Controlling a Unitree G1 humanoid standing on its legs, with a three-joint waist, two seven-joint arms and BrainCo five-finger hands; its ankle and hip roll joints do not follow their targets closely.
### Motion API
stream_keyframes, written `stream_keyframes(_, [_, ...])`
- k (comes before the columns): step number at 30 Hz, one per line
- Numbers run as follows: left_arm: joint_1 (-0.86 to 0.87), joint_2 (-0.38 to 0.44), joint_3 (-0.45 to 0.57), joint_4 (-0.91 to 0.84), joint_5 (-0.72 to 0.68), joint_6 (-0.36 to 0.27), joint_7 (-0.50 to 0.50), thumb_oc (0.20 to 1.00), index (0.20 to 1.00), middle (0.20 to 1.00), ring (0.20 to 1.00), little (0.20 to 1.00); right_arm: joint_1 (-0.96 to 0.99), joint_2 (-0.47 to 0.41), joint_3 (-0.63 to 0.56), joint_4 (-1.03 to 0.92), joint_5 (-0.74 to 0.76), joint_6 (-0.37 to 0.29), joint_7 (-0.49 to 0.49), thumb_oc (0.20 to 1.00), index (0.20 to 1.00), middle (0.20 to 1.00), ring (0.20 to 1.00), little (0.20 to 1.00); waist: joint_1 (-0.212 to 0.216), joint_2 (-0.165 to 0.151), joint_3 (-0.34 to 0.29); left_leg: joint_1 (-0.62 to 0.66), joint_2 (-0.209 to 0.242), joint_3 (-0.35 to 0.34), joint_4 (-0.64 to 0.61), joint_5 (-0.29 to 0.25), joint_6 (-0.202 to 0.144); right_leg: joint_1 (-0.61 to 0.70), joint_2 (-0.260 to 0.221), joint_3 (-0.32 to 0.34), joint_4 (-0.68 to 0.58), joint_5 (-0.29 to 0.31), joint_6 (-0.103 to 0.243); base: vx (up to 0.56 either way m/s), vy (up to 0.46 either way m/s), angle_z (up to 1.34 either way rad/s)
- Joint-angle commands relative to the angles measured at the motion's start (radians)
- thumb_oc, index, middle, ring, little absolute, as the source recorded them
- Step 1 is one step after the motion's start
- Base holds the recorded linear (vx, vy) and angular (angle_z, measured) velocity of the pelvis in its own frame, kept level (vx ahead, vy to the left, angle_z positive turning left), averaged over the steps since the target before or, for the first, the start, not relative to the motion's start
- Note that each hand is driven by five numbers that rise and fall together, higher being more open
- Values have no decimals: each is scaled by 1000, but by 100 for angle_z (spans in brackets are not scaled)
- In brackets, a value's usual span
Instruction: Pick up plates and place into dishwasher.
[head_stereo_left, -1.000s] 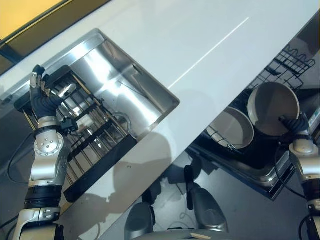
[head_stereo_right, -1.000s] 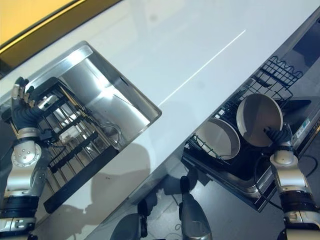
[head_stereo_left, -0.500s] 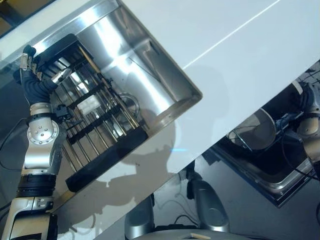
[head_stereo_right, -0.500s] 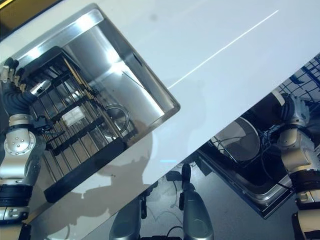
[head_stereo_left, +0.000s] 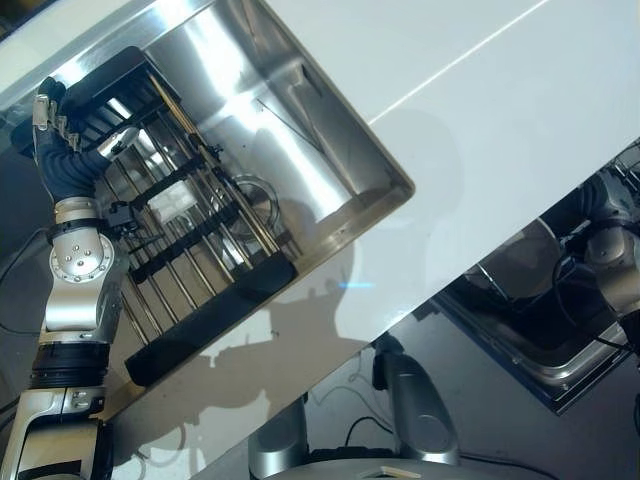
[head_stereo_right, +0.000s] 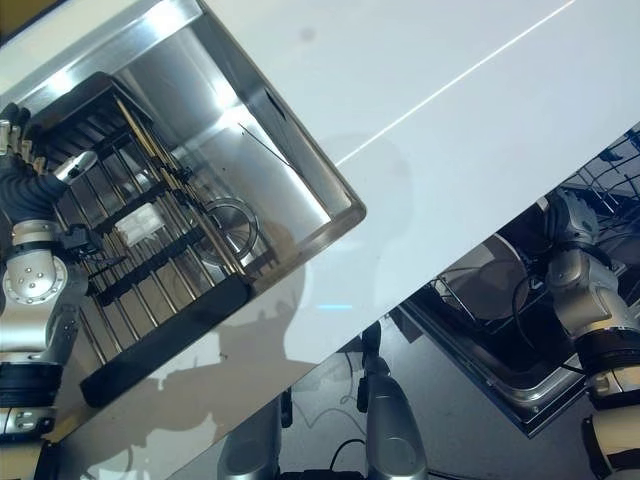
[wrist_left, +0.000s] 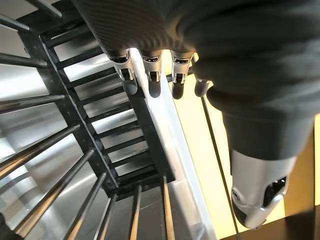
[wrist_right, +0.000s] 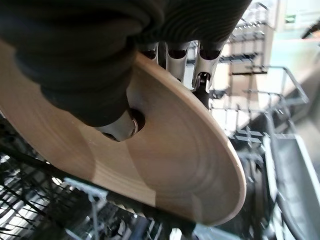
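Beige plate (wrist_right: 165, 165) pinched in right robot hand (wrist_right: 150, 60) over dishwasher rack (wrist_right: 240, 100).

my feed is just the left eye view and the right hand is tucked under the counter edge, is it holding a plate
Observer: Yes. In the right wrist view the right hand pinches a plate, thumb on its face and fingers behind its rim.
Operator: where is the plate now
Observer: Over the dishwasher rack; the wires show just past the plate's rim.
Operator: and the left hand
Observer: The left hand holds nothing. Its fingers hang straight over the black end of the drying rack in the sink.
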Motion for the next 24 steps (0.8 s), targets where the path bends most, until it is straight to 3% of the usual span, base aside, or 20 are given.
stream_keyframes(1, [-33, 38, -11, -5, -8, -76, 5, 1000, 1000, 1000, 1000, 1000, -48, -23, 20, -3, 29, -3, -9, 200, 200, 200, 200, 200, -7, 6, -29, -117, 64, -22, -37, 197, -7, -1, -71, 70, 104, -119, 78, -54, 39, -1])
stream_keyframes(9, [-47, 25, -21, -9, -2, -68, 7, 1000, 1000, 1000, 1000, 1000, -36, 3, -6, 75, 100, 16, -69, 200, 200, 200, 200, 200, -23, 26, -27, -111, 55, -1, -39, 193, -6, -1, -84, 76, 94, -112, 82, -55, 26, 1])
stream_keyframes(10, [-44, 25, -19, -10, -5, -68, 5, 1000, 1000, 1000, 1000, 1000, -31, 5, -14, 78, 101, 15, -72, 501, 501, 501, 501, 501, -24, 27, -28, -107, 55, 2, -41, 192, -5, 2, -85, 77, 91, -111, 83, -45, 29, -1])
stream_keyframes(11, [-40, 23, -16, -13, -7, -69, 3, 1000, 1000, 1000, 1000, 1000, -26, 11, -25, 77, 104, 18, -79, 912, 912, 912, 912, 912, -25, 29, -29, -103, 54, 4, -43, 192, -5, 5, -87, 77, 88, -110, 83, 0, 0, 0])
stream_keyframes(12, [-37, 22, -16, -14, -7, -69, 4, 1000, 1000, 1000, 1000, 1000, -20, 13, -30, 74, 103, 18, -80, 1000, 1000, 1000, 1000, 1000, -26, 29, -30, -100, 54, 6, -43, 192, -5, 7, -87, 78, 86, -110, 82, -24, 23, -3])
stream_keyframes(24, [-19, 8, -1, -8, -3, -59, -3, 1000, 1000, 1000, 1000, 1000, 37, 43, -137, -1, 139, 21, -174, 1000, 1000, 1000, 1000, 1000, -49, 22, -62, -59, 62, 32, -43, 176, -6, 40, -92, 90, 65, -102, 87, -15, 12, -5])
